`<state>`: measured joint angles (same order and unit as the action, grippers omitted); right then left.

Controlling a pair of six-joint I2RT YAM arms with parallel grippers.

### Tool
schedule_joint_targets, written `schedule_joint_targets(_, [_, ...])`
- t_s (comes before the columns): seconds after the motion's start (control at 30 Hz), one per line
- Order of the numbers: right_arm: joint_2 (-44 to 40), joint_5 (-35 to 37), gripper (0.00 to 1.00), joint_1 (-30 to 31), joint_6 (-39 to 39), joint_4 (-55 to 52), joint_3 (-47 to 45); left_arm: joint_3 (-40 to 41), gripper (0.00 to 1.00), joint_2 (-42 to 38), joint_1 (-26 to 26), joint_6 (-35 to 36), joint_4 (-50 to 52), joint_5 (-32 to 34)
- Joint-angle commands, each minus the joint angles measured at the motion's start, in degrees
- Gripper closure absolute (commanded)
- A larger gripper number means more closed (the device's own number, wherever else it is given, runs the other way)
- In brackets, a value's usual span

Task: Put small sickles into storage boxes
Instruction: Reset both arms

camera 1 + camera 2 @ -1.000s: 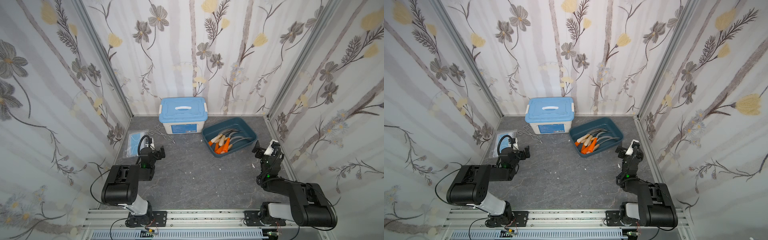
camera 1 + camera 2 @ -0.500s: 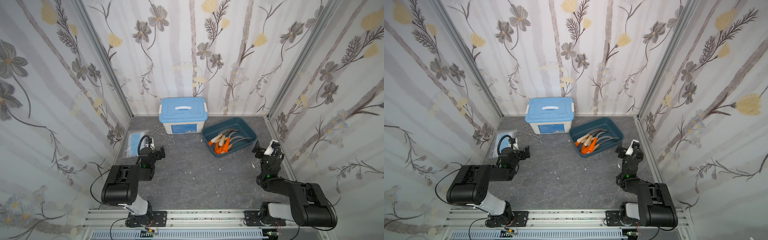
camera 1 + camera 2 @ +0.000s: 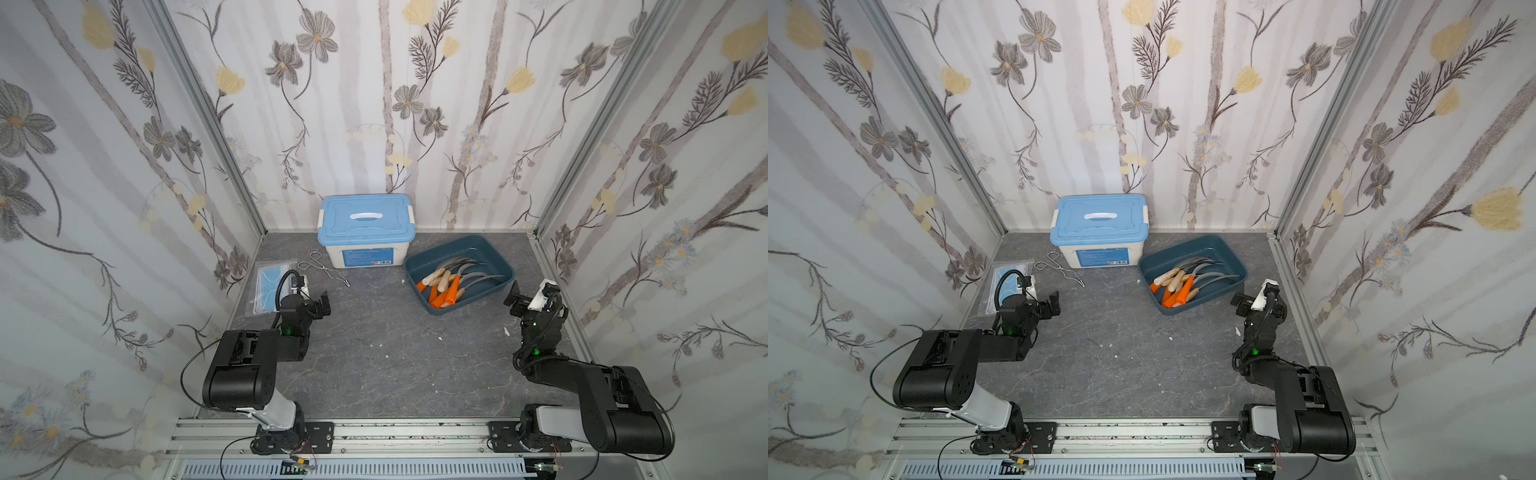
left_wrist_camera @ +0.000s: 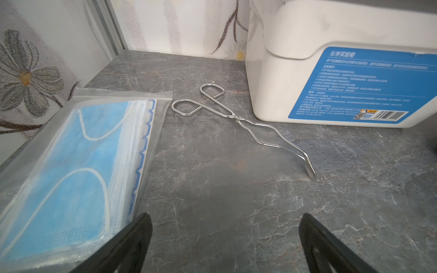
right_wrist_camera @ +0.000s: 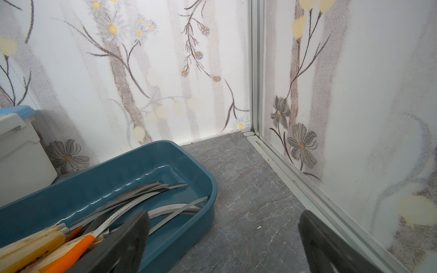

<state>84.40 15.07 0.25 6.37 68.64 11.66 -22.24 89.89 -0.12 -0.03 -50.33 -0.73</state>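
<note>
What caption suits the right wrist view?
Small sickles lie in the teal storage box near the open right end effector.

1. The white box (image 4: 295, 59) carries a blue label (image 4: 361, 82) headed "化学实验箱" in white characters.
2. The smaller lines beneath are too fine to read.
3. A barcode (image 4: 387, 115) and a QR code (image 4: 360, 116) sit in the label's corner.

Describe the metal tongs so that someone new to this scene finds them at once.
Start at the white box with the light blue lid against the back wall. On the grey tabletop between it and a clear pack of blue face masks lie the tongs. Unlike both, they are bare shiny wire: two loop handles, a scissor pivot, thin bent arms.
</note>
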Motion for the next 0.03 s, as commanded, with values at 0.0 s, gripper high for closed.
schedule_joint_targets(0.0, [0.0,-0.1,0.00,0.0,-0.1,1.1,0.1,-0.3,0.00,0.1,0.1,0.5,-1.8,-0.5])
